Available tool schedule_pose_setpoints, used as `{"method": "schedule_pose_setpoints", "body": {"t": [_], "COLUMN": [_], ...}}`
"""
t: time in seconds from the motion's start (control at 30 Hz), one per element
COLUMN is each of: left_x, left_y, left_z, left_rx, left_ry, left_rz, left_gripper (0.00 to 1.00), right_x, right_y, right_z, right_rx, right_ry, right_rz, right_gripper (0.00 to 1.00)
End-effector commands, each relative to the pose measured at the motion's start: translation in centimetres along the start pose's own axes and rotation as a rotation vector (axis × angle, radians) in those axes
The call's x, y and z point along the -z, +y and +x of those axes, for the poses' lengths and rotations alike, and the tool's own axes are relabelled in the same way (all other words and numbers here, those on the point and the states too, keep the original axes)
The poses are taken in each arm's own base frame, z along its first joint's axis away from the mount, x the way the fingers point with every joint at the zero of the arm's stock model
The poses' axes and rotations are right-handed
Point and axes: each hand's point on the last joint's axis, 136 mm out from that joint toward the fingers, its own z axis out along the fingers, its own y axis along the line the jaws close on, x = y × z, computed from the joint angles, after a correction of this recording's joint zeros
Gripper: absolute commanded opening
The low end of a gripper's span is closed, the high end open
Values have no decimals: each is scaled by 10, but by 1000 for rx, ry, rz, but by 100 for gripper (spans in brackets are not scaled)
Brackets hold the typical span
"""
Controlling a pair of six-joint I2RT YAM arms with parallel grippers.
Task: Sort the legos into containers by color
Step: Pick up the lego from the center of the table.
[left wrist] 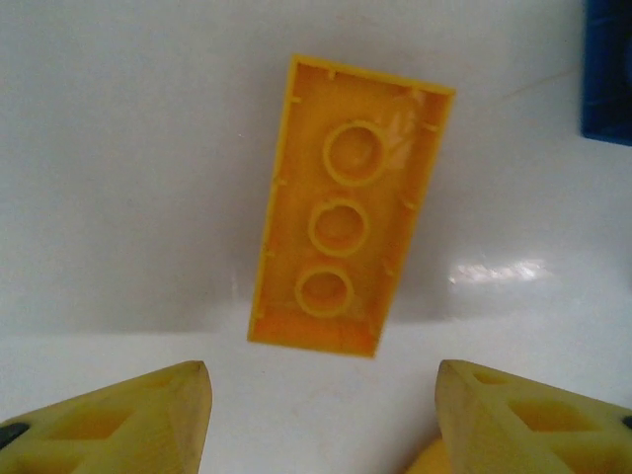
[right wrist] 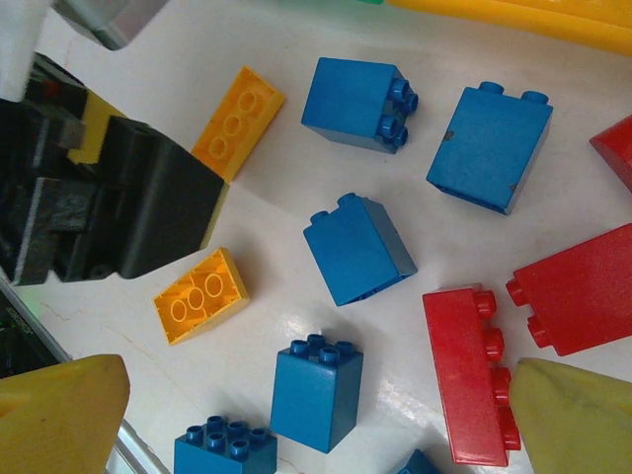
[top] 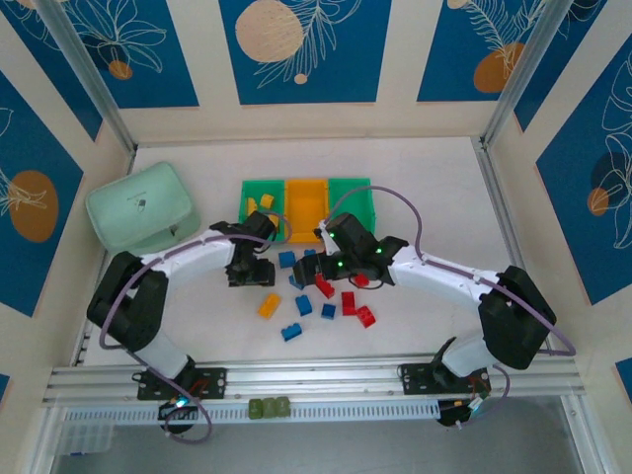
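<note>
First, nearest us, three small olive-green blocks [top: 269, 407] sit on the front rail [top: 326, 376], well short of the containers [top: 352, 194]. Next, on the white bench [top: 434, 188], the loose legos [top: 303, 305] lie scattered just in front of the containers, in blue, red and yellow.

We see the left end effector [left wrist: 321, 420] over the bench in front of the left green bin [top: 246, 209]. Its fingers stand apart with nothing between them, and a yellow brick [left wrist: 351, 205] lies hollow side up just beyond its tips.

The right end effector [right wrist: 316, 415] hangs in front of the orange bin [top: 307, 200], spread wide and empty over blue bricks [right wrist: 355, 249] and red bricks [right wrist: 464, 370].

Farther on, among the containers, the left green bin holds a few yellow bricks [top: 264, 203]. Left of the containers rests a pale mint box [top: 138, 207].
</note>
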Motion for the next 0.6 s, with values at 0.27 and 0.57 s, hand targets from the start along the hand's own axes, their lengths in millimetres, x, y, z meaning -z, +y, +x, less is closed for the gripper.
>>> {"method": "schedule_pose_setpoints", "body": {"t": [0.27, 0.57], "left_x": [-15, -14], "left_y": [0, 4], "left_z": [-26, -26], "left_rx": [18, 28], "left_ry": [-34, -37], "left_rz": [-18, -19], "left_gripper": [52, 38], "right_x": [-1, 0], "right_y": [1, 2], "right_z": [-3, -6], "right_rx": [6, 14], "right_ry": [-1, -2], "right_rz": [9, 11], "right_gripper": [99, 99]}}
